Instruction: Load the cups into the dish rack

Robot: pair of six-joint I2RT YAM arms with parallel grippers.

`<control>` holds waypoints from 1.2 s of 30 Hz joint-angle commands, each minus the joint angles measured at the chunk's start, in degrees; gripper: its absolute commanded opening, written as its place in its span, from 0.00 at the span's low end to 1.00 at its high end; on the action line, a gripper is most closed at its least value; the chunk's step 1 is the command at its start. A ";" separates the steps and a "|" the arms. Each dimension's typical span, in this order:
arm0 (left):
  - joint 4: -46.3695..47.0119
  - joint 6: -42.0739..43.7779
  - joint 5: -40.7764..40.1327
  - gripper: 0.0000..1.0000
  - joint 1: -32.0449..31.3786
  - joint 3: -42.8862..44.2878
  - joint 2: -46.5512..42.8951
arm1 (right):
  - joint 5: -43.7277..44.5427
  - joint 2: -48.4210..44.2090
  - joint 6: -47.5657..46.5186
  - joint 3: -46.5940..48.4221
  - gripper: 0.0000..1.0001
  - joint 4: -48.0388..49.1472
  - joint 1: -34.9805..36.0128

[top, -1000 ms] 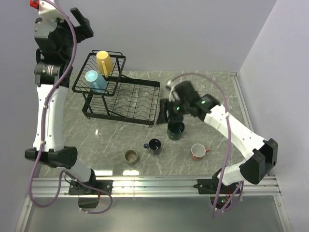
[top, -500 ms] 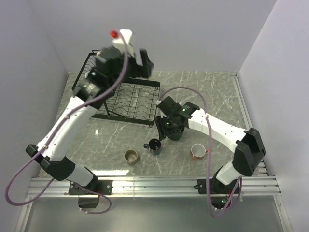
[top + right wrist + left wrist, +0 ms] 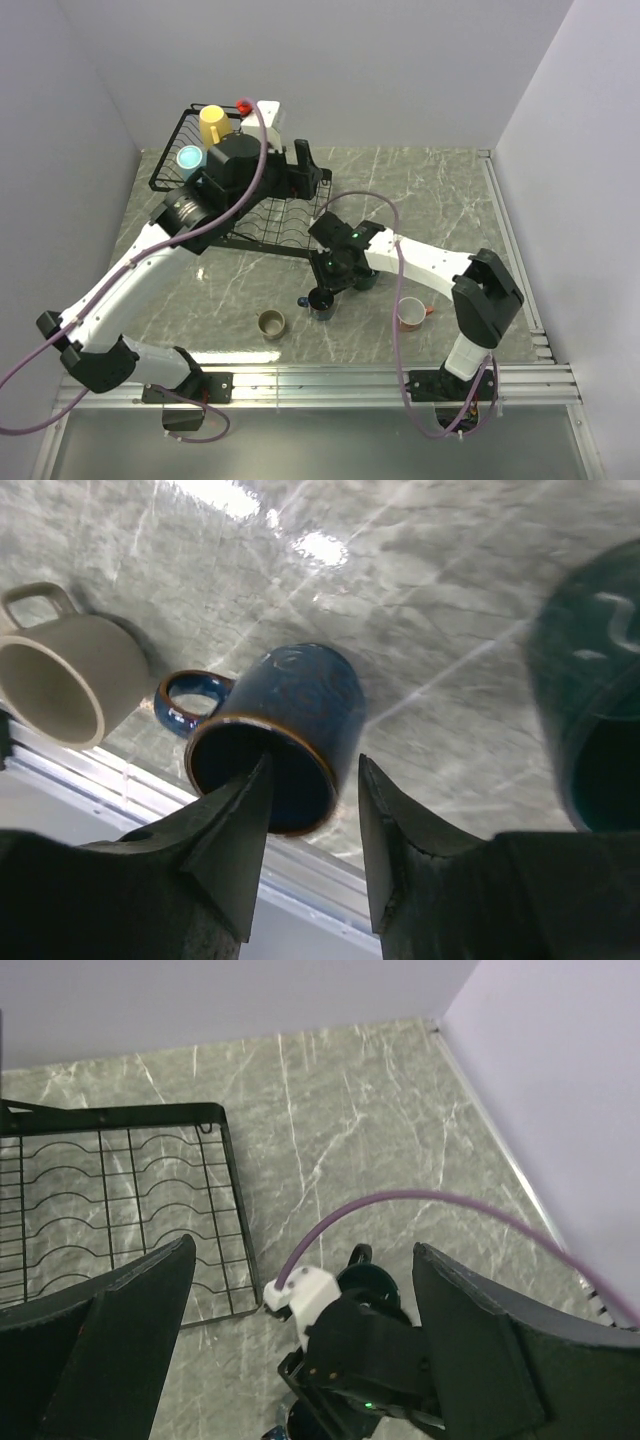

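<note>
Right hand [image 3: 313,770], open and holding nothing, straddles the rim of the small navy mug [image 3: 300,705]; off-centre closure could tip it toward the teal mug [image 3: 590,680] at 2 o'clock.

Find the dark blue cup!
In the top view the dark blue cup sits between the olive cup and big teal cup, under the right pincer.

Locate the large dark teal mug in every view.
Top external: teal mug at centre, half under the right arm.
Left wrist: teal mug at bottom centre, just above that arm.
Right wrist: teal mug at the right edge, blurred and cropped.
Shared landmark: small navy mug beside it, top and right wrist views.
</note>
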 commanded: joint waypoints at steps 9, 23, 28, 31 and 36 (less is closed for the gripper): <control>-1.63 -1.23 -1.54 0.95 -0.01 1.01 -3.22 | 2.72 2.35 2.79 -3.30 0.13 3.45 1.81; 6.09 -7.90 20.92 0.96 6.93 -4.76 -5.32 | -7.53 -14.95 2.78 4.61 0.00 -1.83 -13.37; 32.61 -23.24 44.75 0.97 17.12 -18.48 -11.13 | -25.97 -21.91 6.03 6.89 0.00 2.13 -26.74; 43.79 -29.51 53.38 0.96 18.54 -23.94 -10.43 | -33.90 -24.10 12.08 6.20 0.00 7.91 -31.58; 54.26 -36.81 54.98 0.95 18.63 -28.95 -8.50 | -49.91 -27.63 36.49 -5.40 0.00 36.92 -38.09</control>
